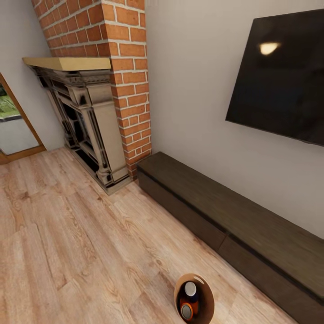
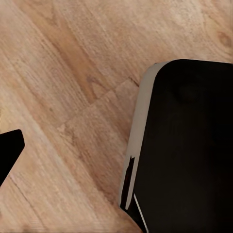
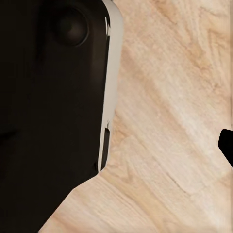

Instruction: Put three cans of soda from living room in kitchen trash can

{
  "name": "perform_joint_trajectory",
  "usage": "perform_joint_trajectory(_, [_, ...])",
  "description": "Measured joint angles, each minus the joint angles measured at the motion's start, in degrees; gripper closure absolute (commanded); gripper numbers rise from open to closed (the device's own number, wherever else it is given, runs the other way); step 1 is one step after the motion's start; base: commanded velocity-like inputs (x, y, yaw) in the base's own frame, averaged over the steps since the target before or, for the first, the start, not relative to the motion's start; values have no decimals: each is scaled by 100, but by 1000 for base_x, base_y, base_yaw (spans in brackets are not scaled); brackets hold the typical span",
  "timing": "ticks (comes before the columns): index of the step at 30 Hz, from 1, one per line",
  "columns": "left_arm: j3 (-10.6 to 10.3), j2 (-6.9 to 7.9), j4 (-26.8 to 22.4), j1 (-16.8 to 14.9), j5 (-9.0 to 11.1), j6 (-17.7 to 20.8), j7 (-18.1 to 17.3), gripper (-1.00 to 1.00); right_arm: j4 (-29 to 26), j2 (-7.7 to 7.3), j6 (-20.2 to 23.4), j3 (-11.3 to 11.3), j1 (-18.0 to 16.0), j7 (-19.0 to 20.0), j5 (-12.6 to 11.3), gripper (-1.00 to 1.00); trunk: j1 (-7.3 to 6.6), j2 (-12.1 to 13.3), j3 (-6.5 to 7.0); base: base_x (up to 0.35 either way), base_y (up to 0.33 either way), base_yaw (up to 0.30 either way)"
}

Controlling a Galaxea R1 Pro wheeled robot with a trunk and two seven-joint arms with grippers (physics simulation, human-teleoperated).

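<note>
1. Head view: the bin (image 1: pixel 194 299) sits on the plank floor (image 1: pixel 67 252) at six o'clock, with orange cans (image 1: pixel 190 300) inside. It looks light and stiff; its rim seems the best hold. No readable labels.
2. Left wrist: floor and dark robot body (image 2: pixel 189 145); pincer state, can't tell.
3. Right wrist: likewise, can't tell.

Open plank floor (image 1: pixel 67 252); low cabinet (image 1: pixel 234 216) and fireplace (image 1: pixel 85 130) along wall.

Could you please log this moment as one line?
room: living room | trash can on wood floor | soda cans inside: two visible | jaws: state unclear
</note>
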Motion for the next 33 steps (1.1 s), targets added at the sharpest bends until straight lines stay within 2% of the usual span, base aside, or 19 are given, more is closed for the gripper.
perform_joint_trajectory(5, [-1, 4, 1, 0, -4, 35, 0, -100, -14, -33, -5, -13, 1, -7, -7, -100, -110, 201, 90, 0, 0, 0])
perform_joint_trajectory(8, [2, 8, 1, 0, -7, 110, 0, -100, -35, -35, -9, -114, 1, -8, -12, -100, -176, 321, 144, 0, 0, 0])
perform_joint_trajectory(14, [13, 29, 1, 0, -2, 519, 0, -100, -63, -4, -19, -323, 1, -8, -6, -100, -307, 561, 251, 0, 0, 0])
perform_joint_trajectory(21, [32, 85, -6, -14, 32, 946, 13, -100, -71, 2, -25, -348, 1, -8, -10, -100, -461, 842, 377, 0, 0, 0])
perform_joint_trajectory(33, [43, 105, -23, -51, 52, 1049, 359, -100, -76, 2, -30, -351, 1, -9, -14, -100, -725, 1324, 592, 0, 0, 0])
